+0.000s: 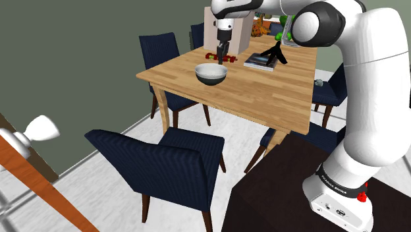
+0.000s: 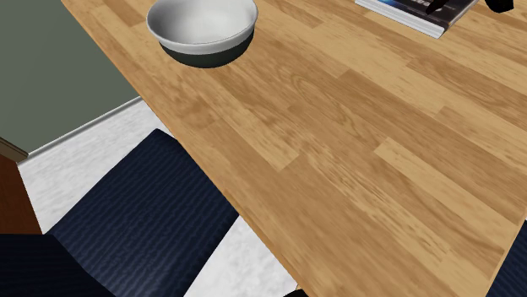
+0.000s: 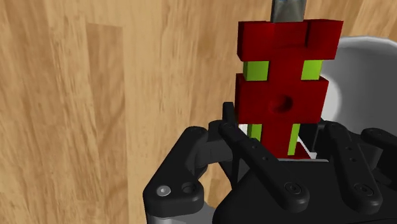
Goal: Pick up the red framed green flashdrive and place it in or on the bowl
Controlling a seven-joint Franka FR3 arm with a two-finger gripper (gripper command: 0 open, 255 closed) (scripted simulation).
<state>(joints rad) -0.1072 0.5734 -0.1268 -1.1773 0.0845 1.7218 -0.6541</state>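
The flash drive (image 3: 283,102) has a dark red frame with green showing through its gaps and a grey metal plug at its far end. It lies on the wooden table (image 1: 263,92) just behind the bowl (image 1: 211,74), a white bowl with a dark outside (image 2: 203,25). My black gripper (image 1: 222,54) points straight down over the drive (image 1: 224,58). In the wrist view the gripper (image 3: 280,132) is open, its fingers (image 3: 245,143) set closely around the drive's near end, with a thin gap still showing on one side. The bowl's rim (image 3: 356,63) lies just past the drive.
A book (image 1: 260,60) lies on the table at the shoulder view's right of the bowl, also at the second exterior view's top (image 2: 414,13). A pale box (image 1: 238,33) stands behind the gripper. Dark blue chairs (image 1: 164,165) surround the table.
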